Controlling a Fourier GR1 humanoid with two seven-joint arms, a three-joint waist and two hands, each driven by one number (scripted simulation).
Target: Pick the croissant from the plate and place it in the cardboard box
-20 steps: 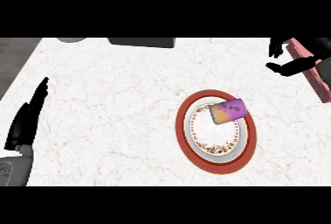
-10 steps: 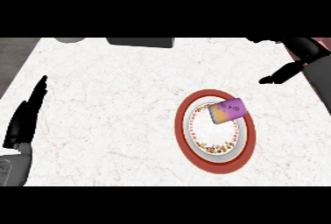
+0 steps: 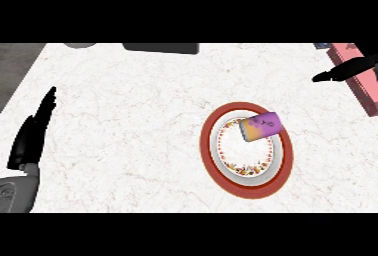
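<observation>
Task not yet begun, by the look of it. No croissant visible; the only item on the red-rimmed plate (image 3: 247,187) is a purple-and-orange packet (image 3: 260,126), at its upper rim, untouched. Right hand (image 3: 341,70) hovers well above and right of the packet, fingers straight, holding nothing, against a pink box (image 3: 360,75). Left hand (image 3: 33,131) rests open, far left. Pick and placement both remain.

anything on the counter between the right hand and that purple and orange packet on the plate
Nothing visible does. The right hand is up near the pink box at the counter's right edge, and only bare white counter lies between it and the purple and orange packet on the upper right rim of the plate.
</observation>
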